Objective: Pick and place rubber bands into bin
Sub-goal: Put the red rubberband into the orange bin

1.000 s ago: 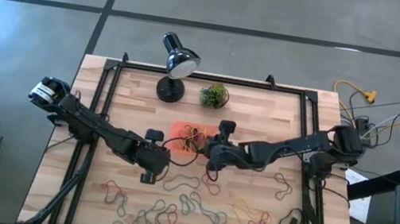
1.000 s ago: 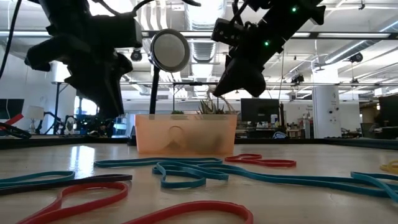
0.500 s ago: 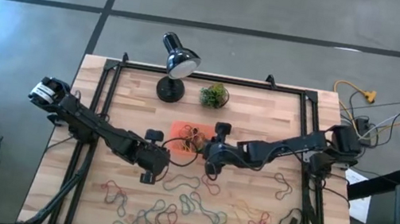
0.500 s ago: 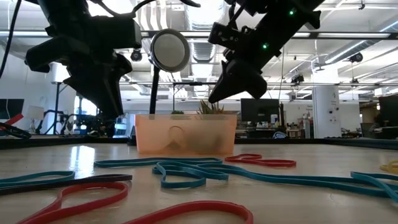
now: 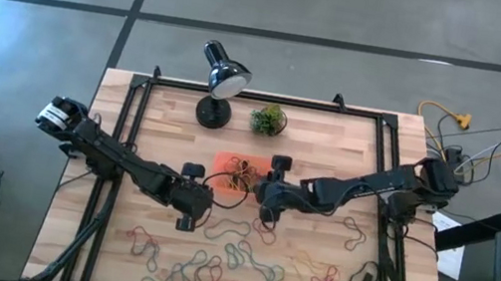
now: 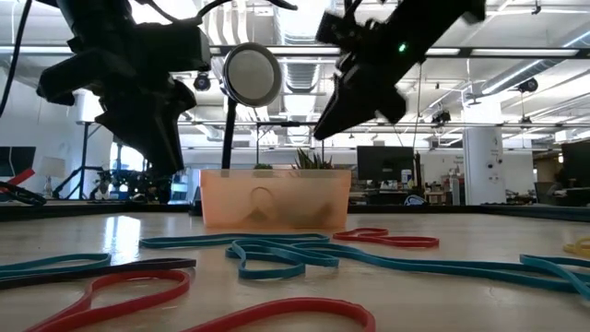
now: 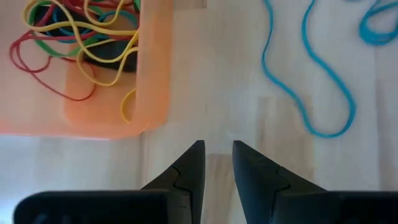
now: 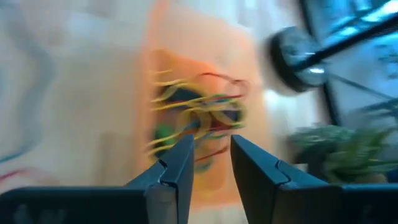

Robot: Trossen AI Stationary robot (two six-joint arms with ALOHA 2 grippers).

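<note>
Right claw (image 8: pixel 211 155) reopened, empty, above bin (image 8: pixel 255 168).

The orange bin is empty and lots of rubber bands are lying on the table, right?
Not quite. The bin is not empty: the left wrist view shows yellow, red and green rubber bands already piled inside it. The rest is right; many more bands lie on the table.

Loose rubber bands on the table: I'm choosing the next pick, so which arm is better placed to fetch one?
Probably the left. The left pincer is empty, low over bare wood beside the bin, with a blue rubber band just ahead. The right pincer is also empty, but higher, over the bin.
</note>
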